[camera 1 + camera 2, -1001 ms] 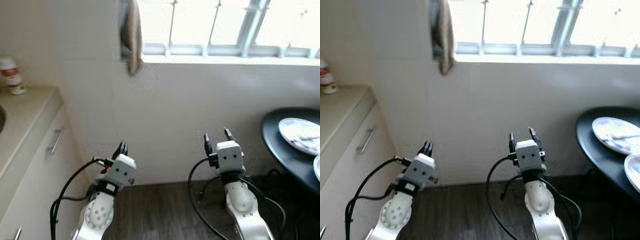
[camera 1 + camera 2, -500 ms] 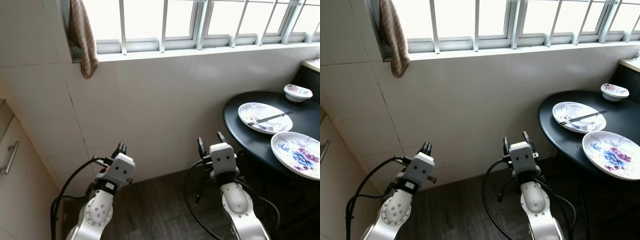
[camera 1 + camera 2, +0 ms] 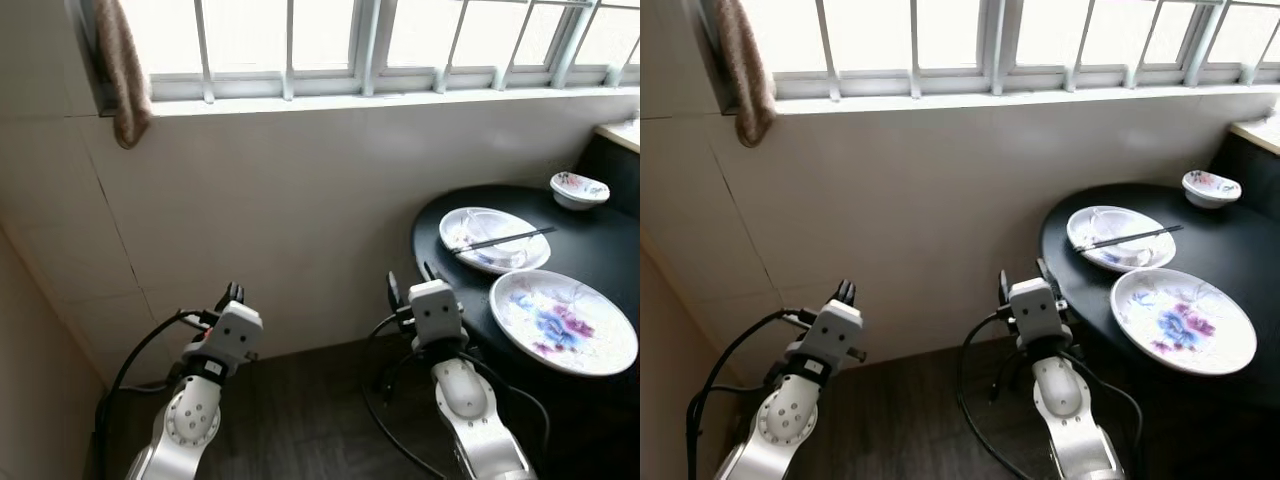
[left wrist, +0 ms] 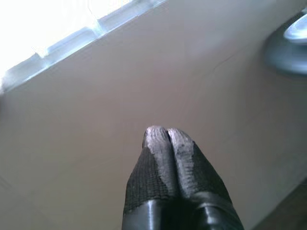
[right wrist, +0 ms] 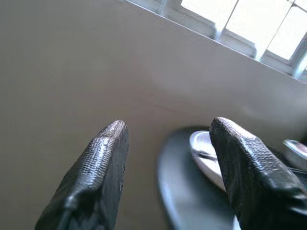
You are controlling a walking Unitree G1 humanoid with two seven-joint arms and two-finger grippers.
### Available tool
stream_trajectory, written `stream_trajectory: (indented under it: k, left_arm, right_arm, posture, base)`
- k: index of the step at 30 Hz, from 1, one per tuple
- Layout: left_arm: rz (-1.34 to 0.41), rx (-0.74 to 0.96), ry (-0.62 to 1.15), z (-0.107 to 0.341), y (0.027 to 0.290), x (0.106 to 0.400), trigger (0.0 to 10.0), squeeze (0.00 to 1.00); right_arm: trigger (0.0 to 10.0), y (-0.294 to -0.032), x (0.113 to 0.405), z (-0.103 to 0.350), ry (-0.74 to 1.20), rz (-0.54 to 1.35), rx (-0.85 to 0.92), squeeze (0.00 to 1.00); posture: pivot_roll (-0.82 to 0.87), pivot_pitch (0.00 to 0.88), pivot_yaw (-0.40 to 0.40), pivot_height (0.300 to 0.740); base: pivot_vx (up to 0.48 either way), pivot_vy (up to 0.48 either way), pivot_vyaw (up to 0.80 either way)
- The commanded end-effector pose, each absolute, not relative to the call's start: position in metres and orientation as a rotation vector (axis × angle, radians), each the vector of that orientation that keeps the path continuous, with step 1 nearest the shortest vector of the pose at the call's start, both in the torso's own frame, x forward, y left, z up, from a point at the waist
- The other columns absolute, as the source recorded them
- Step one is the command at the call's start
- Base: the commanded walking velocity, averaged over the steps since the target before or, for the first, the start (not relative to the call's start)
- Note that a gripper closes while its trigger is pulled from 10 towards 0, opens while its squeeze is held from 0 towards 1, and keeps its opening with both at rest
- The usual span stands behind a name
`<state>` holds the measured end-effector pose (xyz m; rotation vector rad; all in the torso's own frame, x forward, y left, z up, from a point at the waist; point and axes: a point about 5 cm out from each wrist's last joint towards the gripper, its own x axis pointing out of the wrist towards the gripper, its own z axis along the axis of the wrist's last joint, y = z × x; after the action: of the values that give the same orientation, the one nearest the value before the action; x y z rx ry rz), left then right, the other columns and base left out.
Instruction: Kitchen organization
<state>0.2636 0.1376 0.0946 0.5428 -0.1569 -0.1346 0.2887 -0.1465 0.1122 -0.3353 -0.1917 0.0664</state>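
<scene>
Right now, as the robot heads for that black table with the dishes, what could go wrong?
The large floral plate sits close to the round black table's near edge, so a bump from the open right gripper could push it off. The chopsticks rest loosely across the white plate and would likely roll off if it is lifted tilted. The small bowl lies at the far side, probably a long reach.

left gripper [image 4: 166,135]: two black textured fingers [image 4: 156,165] pressed together, tips touching, nothing between them | beyond: pale tiled wall [image 4: 96,110], thin seam lines across it | window sill [image 4: 72,40] with bright window above the wall | blurred dark table edge [image 4: 283,48] at the frame's edge, a pale dish rim [image 4: 297,33] on it
</scene>
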Motion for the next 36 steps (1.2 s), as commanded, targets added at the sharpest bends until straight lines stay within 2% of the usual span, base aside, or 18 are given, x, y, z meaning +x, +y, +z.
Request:
stream_trajectory:
  k: [1, 6, 13, 18, 25, 36]
  left_arm:
    - [-0.113, 0.555, -0.152, 0.096, 0.145, 0.265, 10.0, 0.0]
    - [-0.109, 0.558, -0.148, 0.095, 0.147, 0.265, 10.0, 0.0]
    - [-0.111, 0.526, -0.157, 0.095, 0.146, 0.264, 10.0, 0.0]
    - [-0.118, 0.527, -0.148, 0.093, 0.145, 0.265, 10.0, 0.0]
    - [-0.121, 0.533, -0.139, 0.091, 0.145, 0.266, 10.0, 0.0]
    - [-0.118, 0.538, -0.13, 0.089, 0.146, 0.267, 10.0, 0.0]
  right_arm:
    - [10.0, -0.146, 0.291, 0.114, -0.188, 0.047, -0.322, 0.0]
    - [10.0, -0.151, 0.293, 0.112, -0.173, 0.014, -0.322, 0.0]
    - [10.0, -0.161, 0.297, 0.113, -0.157, -0.057, -0.307, 0.0]
    - [10.0, -0.178, 0.301, 0.114, -0.134, -0.167, -0.261, 0.0]
    - [10.0, -0.212, 0.307, 0.105, -0.015, -0.353, -0.124, 0.0]
    - [10.0, -0.228, 0.32, 0.089, 0.147, -0.387, 0.124, 0.0]
  posture:
    - [-0.06, 0.0, -0.018, 0.74]
    - [-0.05, 0.0, -0.021, 0.74]
    - [-0.05, 0.0, -0.023, 0.74]
    - [-0.06, 0.0, -0.022, 0.74]
    - [-0.06, 0.0, -0.021, 0.74]
    - [-0.05, 0.0, -0.022, 0.74]
  base:
    - [0.0, -0.48, 0.0]
    - [0.0, -0.48, 0.0]
    - [0.0, 0.0, 0.0]
    - [0.0, 0.0, 0.0]
    - [0.0, 0.0, 0.0]
    - [0.0, 0.0, 0.0]
